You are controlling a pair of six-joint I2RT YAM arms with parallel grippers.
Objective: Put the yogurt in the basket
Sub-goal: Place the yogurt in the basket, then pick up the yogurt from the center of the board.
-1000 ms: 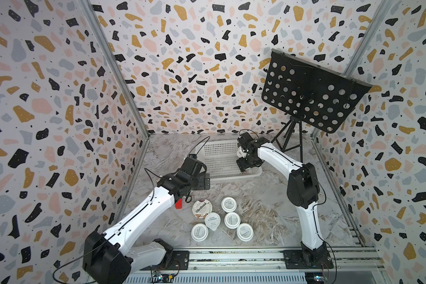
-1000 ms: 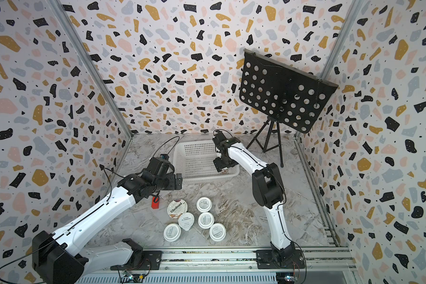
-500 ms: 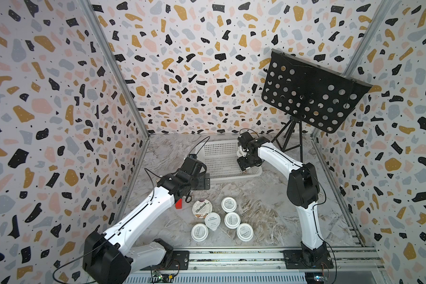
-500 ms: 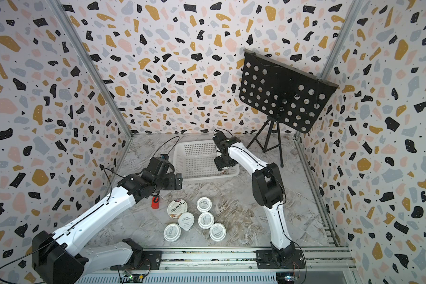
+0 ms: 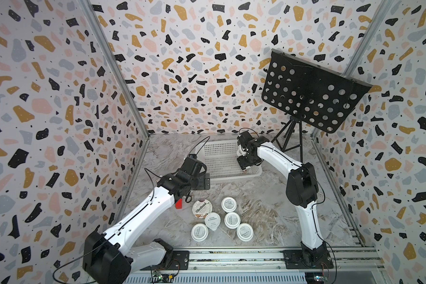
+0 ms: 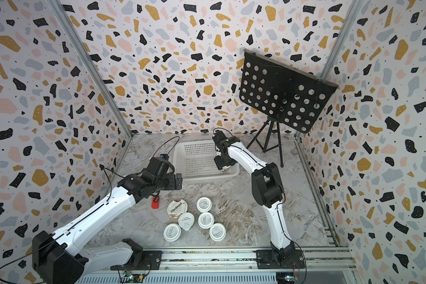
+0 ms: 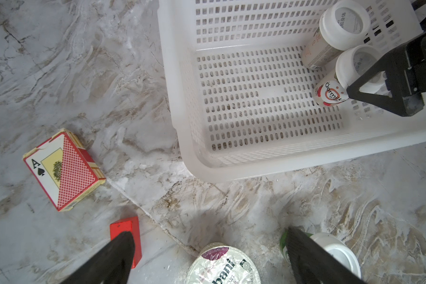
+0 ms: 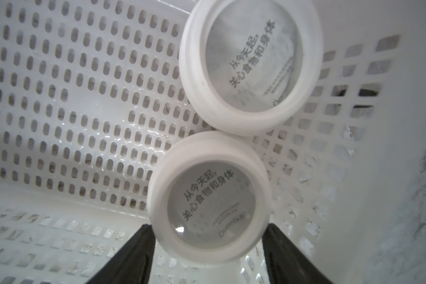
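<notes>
Right wrist: white cup (image 8: 209, 196), grey printed lid, between right jaws, grip unclear; left jaws parted.

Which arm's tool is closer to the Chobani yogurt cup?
Left. The left tool hangs close by the Chobani cup. The right tool is farther off, down inside the basket, around another cup.
</notes>
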